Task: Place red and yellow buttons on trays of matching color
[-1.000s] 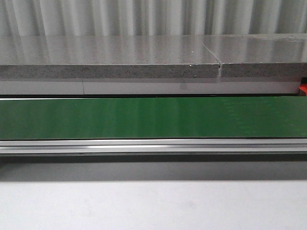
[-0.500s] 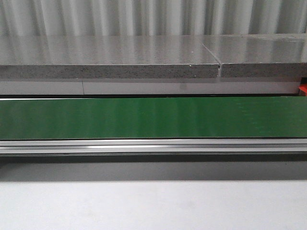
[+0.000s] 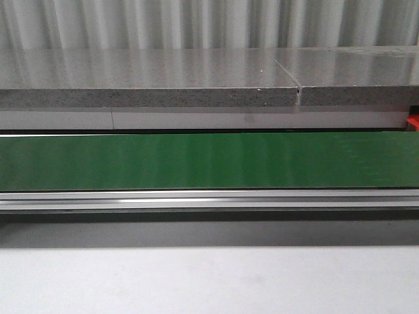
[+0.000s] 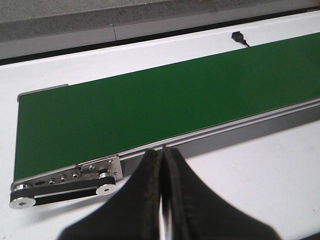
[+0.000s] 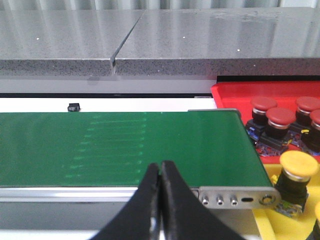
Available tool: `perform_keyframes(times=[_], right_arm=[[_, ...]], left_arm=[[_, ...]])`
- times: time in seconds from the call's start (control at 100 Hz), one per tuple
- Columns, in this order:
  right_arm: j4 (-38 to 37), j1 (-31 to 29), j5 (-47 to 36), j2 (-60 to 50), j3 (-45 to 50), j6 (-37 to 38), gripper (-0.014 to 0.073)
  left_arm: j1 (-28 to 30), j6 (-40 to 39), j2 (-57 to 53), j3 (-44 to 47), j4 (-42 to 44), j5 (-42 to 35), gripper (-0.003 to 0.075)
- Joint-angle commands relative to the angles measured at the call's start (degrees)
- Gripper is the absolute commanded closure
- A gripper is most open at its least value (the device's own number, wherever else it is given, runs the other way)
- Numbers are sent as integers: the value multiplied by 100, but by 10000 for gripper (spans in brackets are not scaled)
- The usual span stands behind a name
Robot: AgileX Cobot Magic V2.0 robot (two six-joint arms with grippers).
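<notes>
In the right wrist view, several red buttons stand on a red tray past the belt's end. A yellow button stands on a yellow tray beside it. My right gripper is shut with nothing in it, over the near rail of the green belt. My left gripper is shut and empty too, at the near rail close to the belt's other end. No button lies on the belt in any view. The front view shows only a sliver of the red tray.
A grey stone counter runs behind the conveyor. Pulleys and a black drive band sit at the belt end near the left gripper. A small black part lies on the white strip behind the belt. White table lies in front.
</notes>
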Motion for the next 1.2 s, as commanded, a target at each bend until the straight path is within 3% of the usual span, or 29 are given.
perform_keyframes(times=[0.0, 0.2, 0.21, 1.19], right_arm=[[-80, -63, -580, -265, 65, -56, 715], [-80, -191, -264, -737, 134, -56, 715], [-80, -191, -264, -735, 134, -56, 661], [-80, -174, -266, -730, 134, -56, 661]], left_arm=[[-43, -17, 47, -141, -108, -377, 741], [-43, -17, 59, -141, -108, -389, 741], [-43, -17, 59, -141, -108, -389, 741], [-43, -17, 68, -141, -108, -389, 741]])
